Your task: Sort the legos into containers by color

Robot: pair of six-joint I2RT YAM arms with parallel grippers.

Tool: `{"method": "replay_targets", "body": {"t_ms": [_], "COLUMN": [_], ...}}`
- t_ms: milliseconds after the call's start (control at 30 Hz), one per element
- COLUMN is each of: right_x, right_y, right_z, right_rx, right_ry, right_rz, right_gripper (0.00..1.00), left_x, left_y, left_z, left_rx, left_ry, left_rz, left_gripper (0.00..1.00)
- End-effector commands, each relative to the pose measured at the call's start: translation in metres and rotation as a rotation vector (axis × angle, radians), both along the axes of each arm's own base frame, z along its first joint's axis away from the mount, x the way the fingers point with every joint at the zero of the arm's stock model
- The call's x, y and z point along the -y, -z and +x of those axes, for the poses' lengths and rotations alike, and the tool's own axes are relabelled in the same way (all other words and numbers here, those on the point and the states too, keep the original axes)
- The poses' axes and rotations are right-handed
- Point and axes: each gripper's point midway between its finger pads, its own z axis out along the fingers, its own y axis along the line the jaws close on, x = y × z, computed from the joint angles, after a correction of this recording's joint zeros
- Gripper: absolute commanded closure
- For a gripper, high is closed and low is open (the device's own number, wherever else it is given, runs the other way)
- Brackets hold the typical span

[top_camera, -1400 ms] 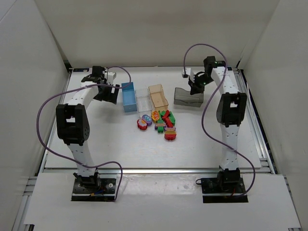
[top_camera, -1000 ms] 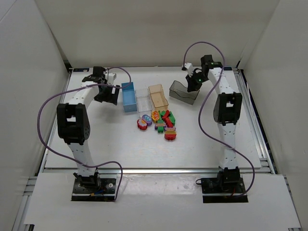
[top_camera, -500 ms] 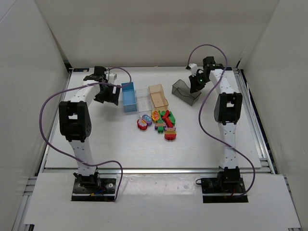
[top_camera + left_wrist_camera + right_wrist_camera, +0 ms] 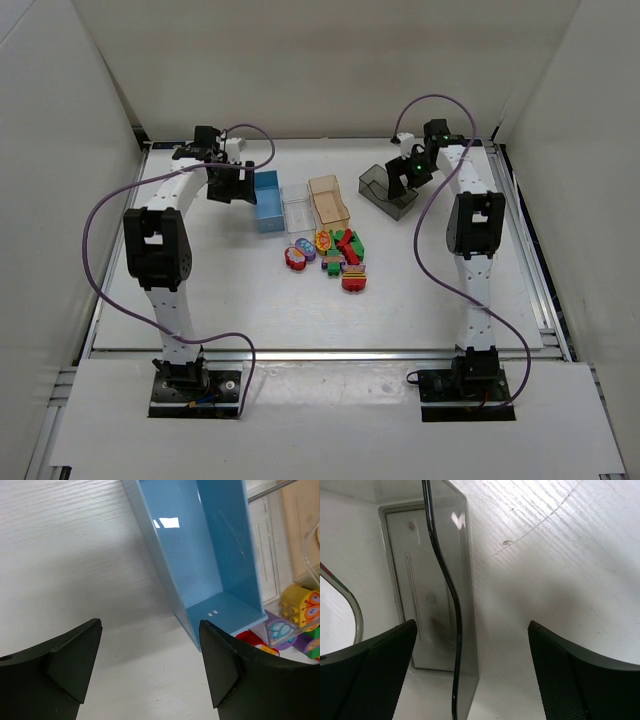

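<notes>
White tabletop, white walls around.
Change since half second back: right gripper had smoky grey bin tilted in its grip. Jaws now spread wide, and bin lies flat at 2 o'clock from lego pile.
Left gripper shifted toward far edge, jaws wide over bare table, at 9 o'clock of light blue bin.
Clear bin and peach-orange bin continue row at 12 o'clock of pile.
Left wrist view alone: yellow, purple, red bricks past blue bin's end.
Right wrist view alone: dark wavy line across grey bin.
</notes>
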Motion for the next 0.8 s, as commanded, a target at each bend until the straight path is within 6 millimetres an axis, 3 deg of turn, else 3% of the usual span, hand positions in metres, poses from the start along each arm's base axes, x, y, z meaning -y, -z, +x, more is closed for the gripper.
{"method": "replay_targets", "body": {"t_ms": [0, 200, 433, 633, 767], "right_x": [-0.006, -0.016, -0.017, -0.013, -0.011], "right_y": [-0.049, -0.081, -0.102, -0.11, -0.111], "right_z": [0.01, 0.016, 0.019, 0.019, 0.017], "right_rx": [0.08, 0.107, 0.123, 0.13, 0.13], "right_ry": [0.044, 0.099, 0.14, 0.156, 0.154], "right_rz": [0.063, 0.139, 0.183, 0.193, 0.195], "right_gripper": [0.05, 0.05, 0.05, 0.05, 0.05], "left_x": [0.021, 0.029, 0.03, 0.034, 0.022], "left_y": [-0.023, 0.007, 0.03, 0.036, 0.033], "left_z": [0.001, 0.002, 0.021, 0.03, 0.039], "left_rx": [0.024, -0.048, -0.057, -0.037, 0.005], "left_ry": [0.017, -0.028, -0.068, -0.068, -0.049], "left_rz": [-0.084, -0.067, 0.015, 0.078, 0.164], "left_gripper": [0.12, 0.19, 0.29, 0.47, 0.56]}}
